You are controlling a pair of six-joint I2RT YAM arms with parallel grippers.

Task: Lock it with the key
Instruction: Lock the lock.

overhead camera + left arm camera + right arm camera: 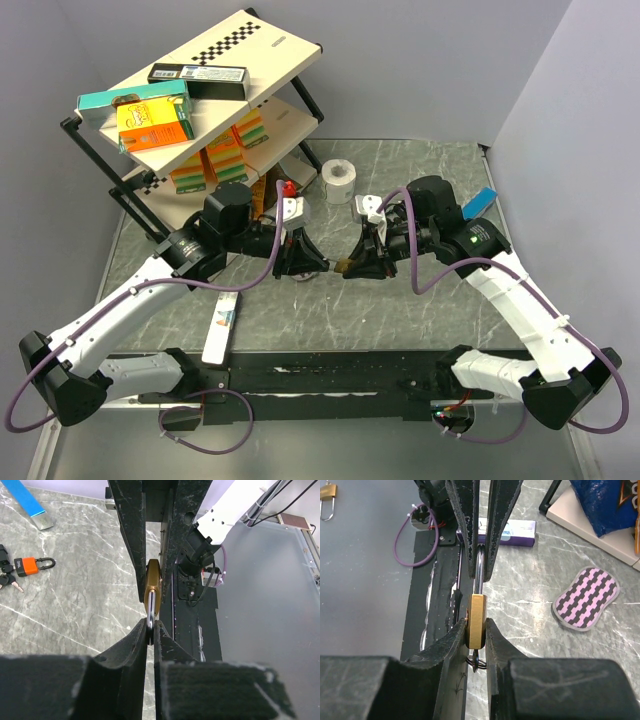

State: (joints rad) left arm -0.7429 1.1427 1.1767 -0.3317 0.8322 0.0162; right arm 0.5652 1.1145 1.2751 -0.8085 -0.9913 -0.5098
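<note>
From overhead, black fingers (298, 252) hide the small brass padlock (477, 612) held above mid-table, far from the edges of the grey marbled table (420, 170). Arms reaching inward, the right gripper (476, 626) pinches its body and the left gripper (150, 626) clamps its steel shackle (479, 582). Only a dark key ring (475, 663) shows beneath.

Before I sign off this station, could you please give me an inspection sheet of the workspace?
Surface: grey marble-look table, black strip along the near edge.
Job's things: brass padlock held between both claws; small ring at its base.
Clutter: orange padlock beside keys, white roll, striped pad, flat box.
Claws: left claw shut on the shackle; right claw shut on the padlock's body.
Cables: purple cables loop along both arms.
Surroundings: shelf rack with boxes, back left; grey walls.
</note>
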